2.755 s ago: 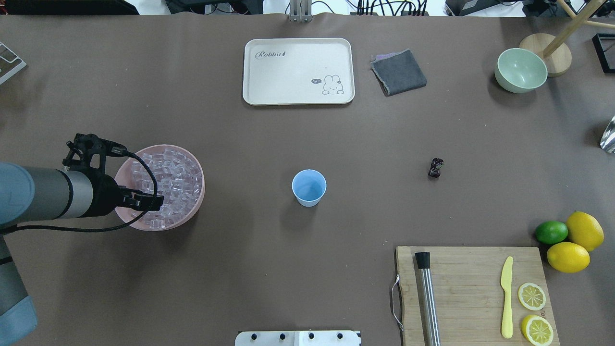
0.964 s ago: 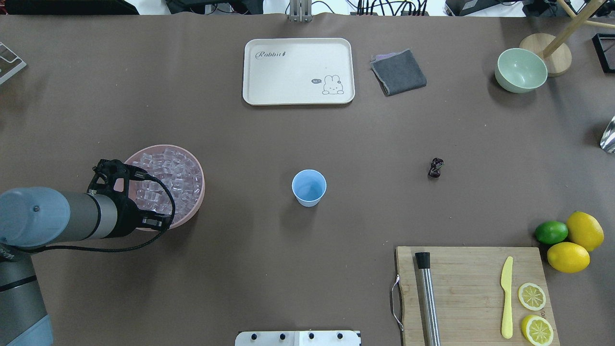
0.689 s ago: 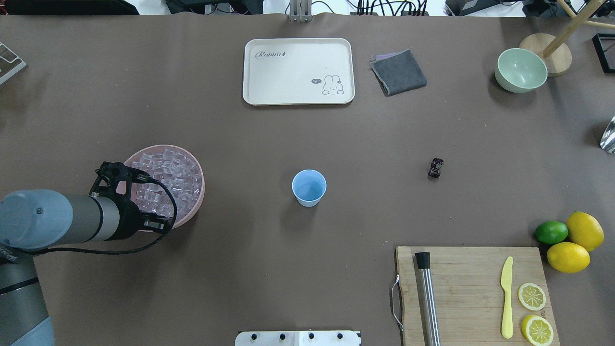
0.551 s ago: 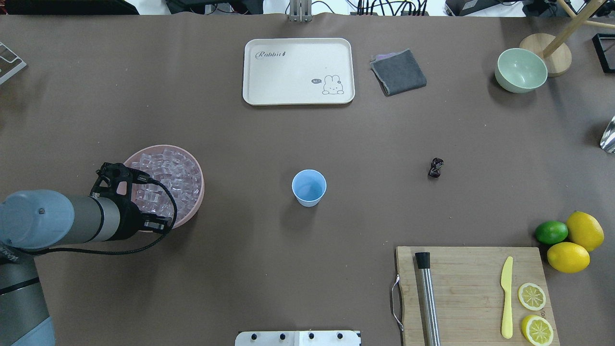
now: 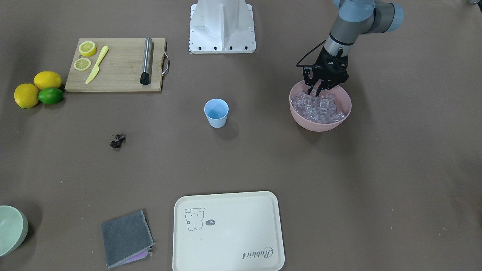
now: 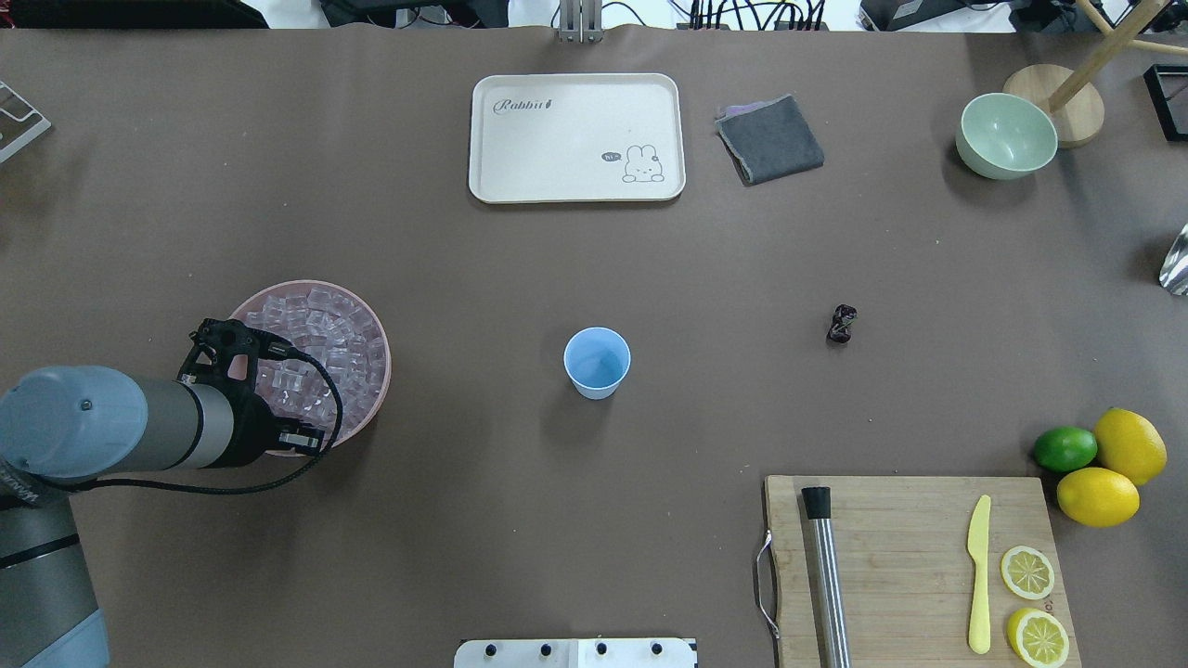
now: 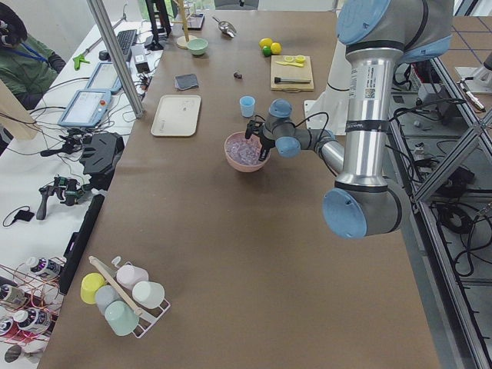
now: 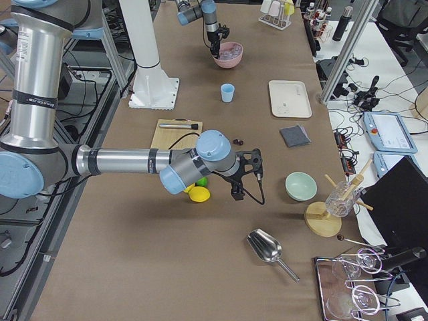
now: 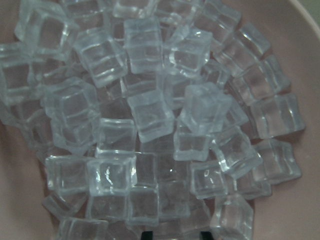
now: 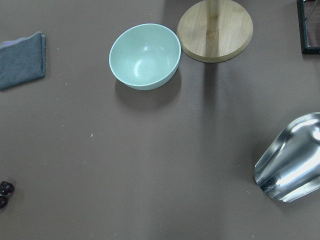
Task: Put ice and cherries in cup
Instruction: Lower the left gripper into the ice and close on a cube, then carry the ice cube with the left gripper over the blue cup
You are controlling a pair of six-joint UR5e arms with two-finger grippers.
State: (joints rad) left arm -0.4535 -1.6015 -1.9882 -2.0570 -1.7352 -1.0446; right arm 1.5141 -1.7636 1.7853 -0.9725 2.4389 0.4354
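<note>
The ice (image 9: 150, 115) is a heap of small clear cubes filling a wide pink bowl (image 5: 320, 123) at the table's left (image 6: 379, 376). My left gripper (image 5: 315, 91) points down into the near side of the bowl. Its fingertips (image 9: 146, 235) are apart and dip among the cubes. It is closing, and no cube is clearly held. The light blue cup (image 6: 597, 362) stands upright mid-table, with nothing visible in it. The dark cherries (image 6: 842, 324) lie on the table to its right and show at the right wrist view's edge (image 10: 5, 194). My right gripper (image 8: 241, 184) hovers beyond the cherries; it is open.
A cream tray (image 6: 576, 137), a grey cloth (image 6: 770, 139) and a pale green bowl (image 6: 1006, 135) sit at the far side. A cutting board (image 6: 891, 557) holds a metal muddler, a yellow knife and lemon slices. Lemons and a lime (image 6: 1065, 448) lie beside it. A metal scoop (image 10: 292, 165) lies at the far right.
My left wrist has shifted toward the near side of the bowl, and has sunk into the ice. The pink bowl has shifted slightly left.
</note>
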